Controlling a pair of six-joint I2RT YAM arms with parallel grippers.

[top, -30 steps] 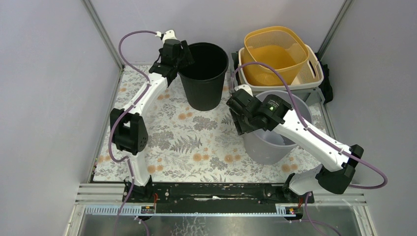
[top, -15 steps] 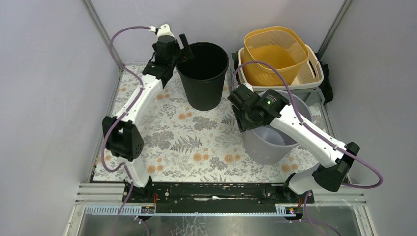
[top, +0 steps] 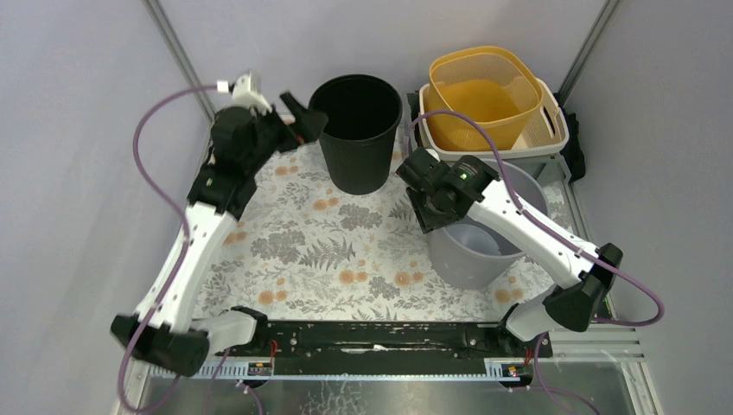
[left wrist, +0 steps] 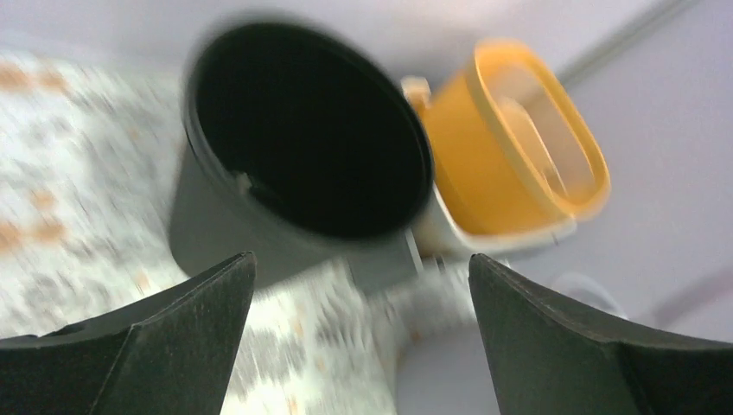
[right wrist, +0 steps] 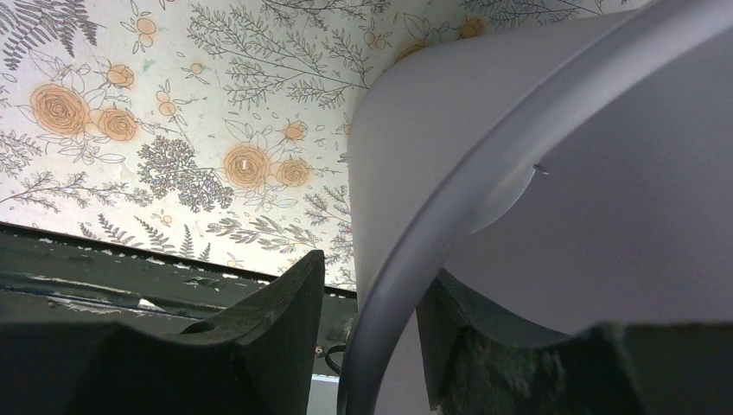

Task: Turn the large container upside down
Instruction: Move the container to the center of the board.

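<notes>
Top external view shows the large grey container upright on the floral mat, mouth up, nothing visible inside. The right gripper straddles its left rim, one finger outside the wall and one inside, closing on it. Behind the grey container a white bin holds a yellow basket. Left of that, a black bucket stands upright, looking empty. Just left of the bucket, the left gripper hangs spread wide, holding nothing.

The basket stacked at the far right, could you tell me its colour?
The basket is orange-yellow, clearest in the top external view.
</notes>
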